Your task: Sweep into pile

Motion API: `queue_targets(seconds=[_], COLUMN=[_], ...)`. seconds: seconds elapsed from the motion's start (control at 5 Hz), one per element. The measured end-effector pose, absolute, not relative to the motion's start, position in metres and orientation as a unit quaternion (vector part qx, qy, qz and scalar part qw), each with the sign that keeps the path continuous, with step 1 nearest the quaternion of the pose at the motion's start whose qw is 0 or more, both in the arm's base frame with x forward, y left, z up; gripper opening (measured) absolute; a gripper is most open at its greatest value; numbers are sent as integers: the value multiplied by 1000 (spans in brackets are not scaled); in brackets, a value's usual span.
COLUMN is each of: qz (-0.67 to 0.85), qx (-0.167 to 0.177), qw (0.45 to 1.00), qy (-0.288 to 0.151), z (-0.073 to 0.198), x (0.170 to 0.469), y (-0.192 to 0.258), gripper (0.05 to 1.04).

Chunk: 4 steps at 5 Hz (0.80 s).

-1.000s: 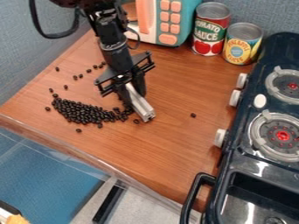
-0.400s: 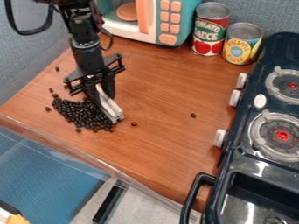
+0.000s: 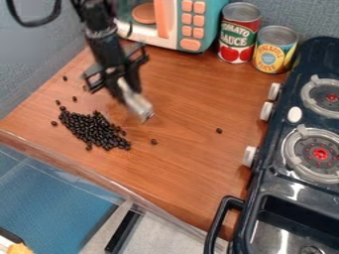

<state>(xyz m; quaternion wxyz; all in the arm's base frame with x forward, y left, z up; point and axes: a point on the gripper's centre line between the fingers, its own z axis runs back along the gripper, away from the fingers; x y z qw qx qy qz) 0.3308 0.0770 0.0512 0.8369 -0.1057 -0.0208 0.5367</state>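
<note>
The gripper (image 3: 126, 90) is blurred, and it hides the upper end of the grey bar (image 3: 138, 105) it holds; the bar's lower end is smeared too, so its contact with the counter (image 3: 192, 129) cannot be told. The arm (image 3: 99, 25) and the black cable (image 3: 33, 22) run out past the far edge. That edge also crops the toy microwave (image 3: 171, 30), partly covered by the arm. In the pile (image 3: 96, 130), upper beans hide lower ones, too small and crowded to count. The right edge cuts the stove (image 3: 275, 144); the sink (image 3: 291, 218) is cropped at near right, an orange thing (image 3: 20, 249) at near left.
</note>
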Motion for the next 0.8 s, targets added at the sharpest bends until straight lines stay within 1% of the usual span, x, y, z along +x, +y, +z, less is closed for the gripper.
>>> queue_targets(seconds=[0.2, 0.4, 0.6, 0.8], qz=[547, 600, 665, 698], qx=[-163, -181, -186, -181], qw=[820, 778, 721, 688], qy=[-38, -44, -61, -75], z=[73, 64, 58, 53], x=[365, 395, 412, 417], y=[63, 74, 107, 131], gripper=[346, 346, 345, 346])
